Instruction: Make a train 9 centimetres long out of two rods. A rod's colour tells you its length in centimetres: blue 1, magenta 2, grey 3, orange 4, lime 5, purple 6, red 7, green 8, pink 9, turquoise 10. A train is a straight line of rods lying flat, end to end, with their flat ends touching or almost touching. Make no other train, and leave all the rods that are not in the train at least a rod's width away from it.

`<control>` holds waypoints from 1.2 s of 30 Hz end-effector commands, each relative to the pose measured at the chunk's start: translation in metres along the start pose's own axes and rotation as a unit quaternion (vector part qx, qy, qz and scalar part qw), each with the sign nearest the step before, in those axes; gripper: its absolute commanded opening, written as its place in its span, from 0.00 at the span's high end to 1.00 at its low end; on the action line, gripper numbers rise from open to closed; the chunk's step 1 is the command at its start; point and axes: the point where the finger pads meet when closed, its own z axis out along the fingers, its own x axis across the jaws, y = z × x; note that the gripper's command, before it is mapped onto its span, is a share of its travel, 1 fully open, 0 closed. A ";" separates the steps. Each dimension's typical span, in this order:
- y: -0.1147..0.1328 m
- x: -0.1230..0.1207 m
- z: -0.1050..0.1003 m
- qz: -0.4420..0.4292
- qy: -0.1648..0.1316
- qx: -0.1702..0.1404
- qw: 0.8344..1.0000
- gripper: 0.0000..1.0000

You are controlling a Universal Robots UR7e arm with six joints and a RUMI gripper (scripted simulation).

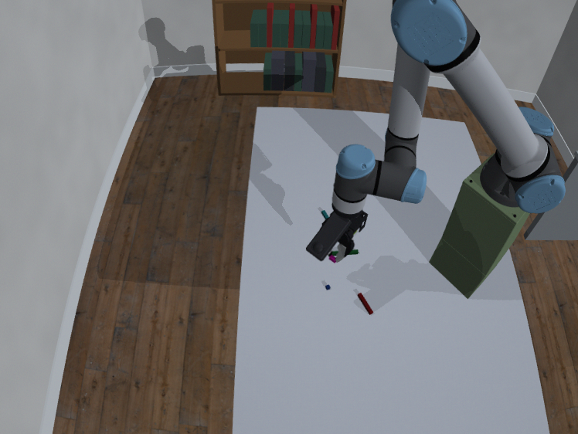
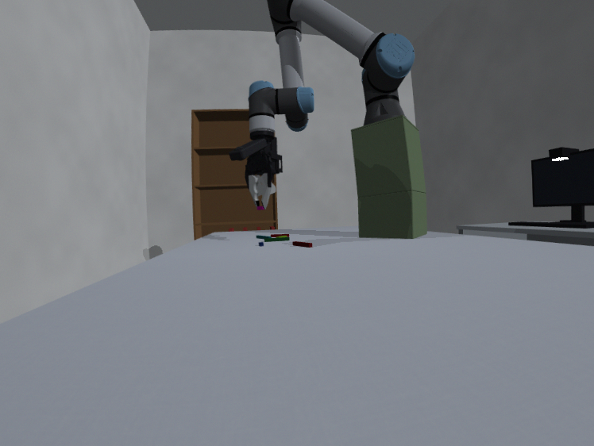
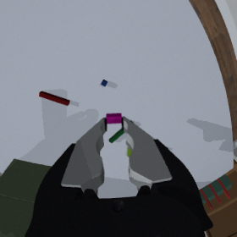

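My gripper point(image 3: 113, 118) is shut on a short magenta rod point(image 3: 113, 118) and holds it well above the table; it also shows in the top view point(image 1: 332, 257) and the exterior view point(image 2: 260, 207). A red rod point(image 1: 365, 303) lies flat on the table in front of the gripper; it also shows in the wrist view point(image 3: 53, 98). A small blue rod point(image 1: 328, 286) lies to its left. A green rod point(image 3: 116, 135) and a lime rod point(image 3: 129, 151) lie below the fingers, partly hidden. A turquoise rod point(image 1: 324, 214) peeks out behind the wrist.
The arm's green pedestal point(image 1: 476, 233) stands at the table's right side. A bookshelf point(image 1: 279, 46) stands against the far wall beyond the table. A monitor point(image 2: 561, 184) sits on a desk to the right.
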 end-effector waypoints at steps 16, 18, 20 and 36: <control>-0.028 -0.049 0.000 -0.256 -0.002 0.001 0.967 1.00; -0.030 -0.054 0.000 -0.279 -0.001 0.001 0.960 1.00; -0.032 -0.058 0.000 -0.303 -0.001 0.001 0.953 1.00; -0.047 -0.093 0.000 -0.474 -0.001 0.001 0.880 1.00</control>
